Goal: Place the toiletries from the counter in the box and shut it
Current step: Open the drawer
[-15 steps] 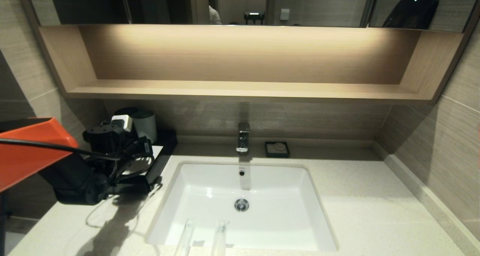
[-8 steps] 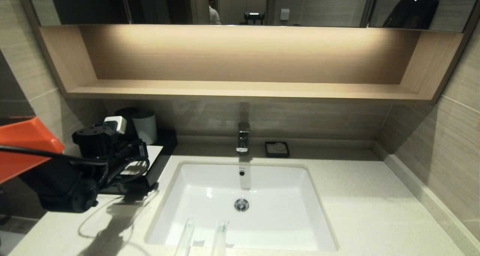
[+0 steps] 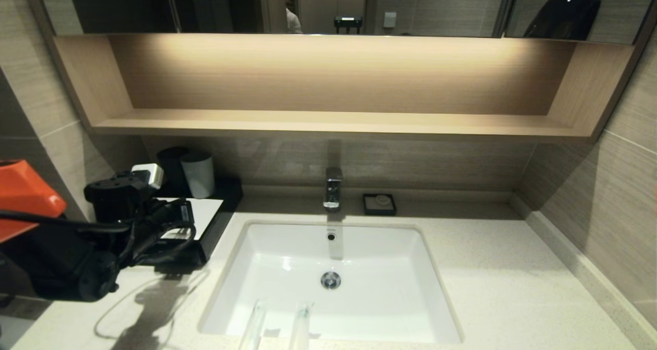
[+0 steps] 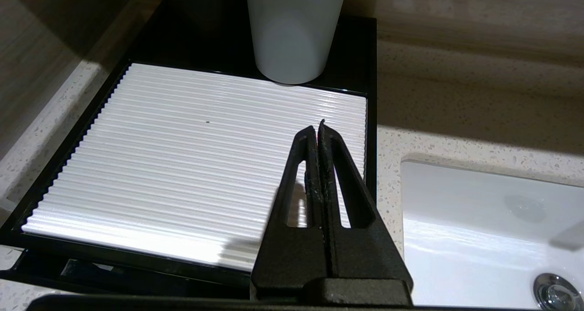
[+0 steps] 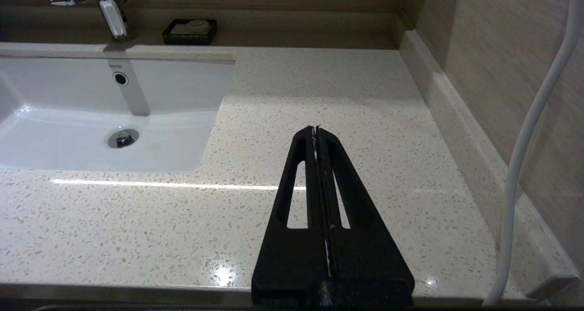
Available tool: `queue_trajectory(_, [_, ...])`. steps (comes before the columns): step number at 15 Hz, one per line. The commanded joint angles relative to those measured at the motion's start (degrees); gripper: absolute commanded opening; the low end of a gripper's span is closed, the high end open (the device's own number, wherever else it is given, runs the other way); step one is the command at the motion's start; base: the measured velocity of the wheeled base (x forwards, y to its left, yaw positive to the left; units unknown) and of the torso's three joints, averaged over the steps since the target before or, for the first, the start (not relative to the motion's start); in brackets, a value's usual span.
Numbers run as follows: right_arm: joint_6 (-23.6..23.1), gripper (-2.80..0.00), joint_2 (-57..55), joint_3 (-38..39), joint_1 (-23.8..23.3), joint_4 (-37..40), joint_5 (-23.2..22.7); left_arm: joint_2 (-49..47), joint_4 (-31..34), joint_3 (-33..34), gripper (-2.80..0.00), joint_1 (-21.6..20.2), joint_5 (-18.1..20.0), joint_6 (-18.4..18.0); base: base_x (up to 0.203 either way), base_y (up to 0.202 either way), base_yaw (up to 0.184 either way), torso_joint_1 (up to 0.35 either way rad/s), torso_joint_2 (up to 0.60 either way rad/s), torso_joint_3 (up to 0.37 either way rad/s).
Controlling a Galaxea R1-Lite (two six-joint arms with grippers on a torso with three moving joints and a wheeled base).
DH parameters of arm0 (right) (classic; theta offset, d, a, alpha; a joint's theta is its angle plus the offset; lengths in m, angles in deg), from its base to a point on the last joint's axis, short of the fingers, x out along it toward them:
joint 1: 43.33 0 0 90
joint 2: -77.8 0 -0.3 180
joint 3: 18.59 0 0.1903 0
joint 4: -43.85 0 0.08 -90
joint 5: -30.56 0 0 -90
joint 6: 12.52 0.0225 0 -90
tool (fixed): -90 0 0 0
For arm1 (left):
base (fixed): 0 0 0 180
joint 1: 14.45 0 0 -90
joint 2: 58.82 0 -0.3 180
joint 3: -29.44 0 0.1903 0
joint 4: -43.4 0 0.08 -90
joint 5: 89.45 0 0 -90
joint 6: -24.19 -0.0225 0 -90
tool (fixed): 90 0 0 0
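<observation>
Two long slim clear-wrapped toiletries, one beside the other, lie at the near rim of the sink, running off the view's bottom edge. The black box with its white ribbed top panel stands on the counter left of the sink. My left gripper is shut and empty, hovering over the panel's sink-side edge; its arm hides the box's front. My right gripper is shut and empty over bare counter right of the sink, out of the head view.
A light grey cup and a dark cup stand at the box's back. A faucet and a small black soap dish stand behind the sink. A wooden shelf runs above. A white cable hangs by the right wall.
My left arm has drawn back to the left and toward me, uncovering more of the box's white top and the cups. The packets have not moved.
</observation>
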Motion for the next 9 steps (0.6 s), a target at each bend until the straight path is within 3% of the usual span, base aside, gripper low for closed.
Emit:
queue_trajectory(1, [-0.02, -2.80, 0.09, 0.01, 0.00, 0.00, -0.06, 1.53, -0.13, 0.49, -2.80, -0.09, -0.03, 0.02, 0.000, 0.000, 0.000, 0.000, 0.00, 0.000])
queue_trajectory(4, [-0.02, -2.80, 0.02, 0.01, 0.00, 0.00, 0.02, 3.70, 3.73, 0.60, -2.80, -0.07, -0.03, 0.05, 0.000, 0.000, 0.000, 0.000, 0.00, 0.000])
queue_trajectory(9, [0.01, -2.80, 0.01, 0.01, 0.00, 0.00, 0.02, -0.84, 5.59, -1.78, -2.80, -0.13, -0.46, 0.32, 0.000, 0.000, 0.000, 0.000, 0.00, 0.000])
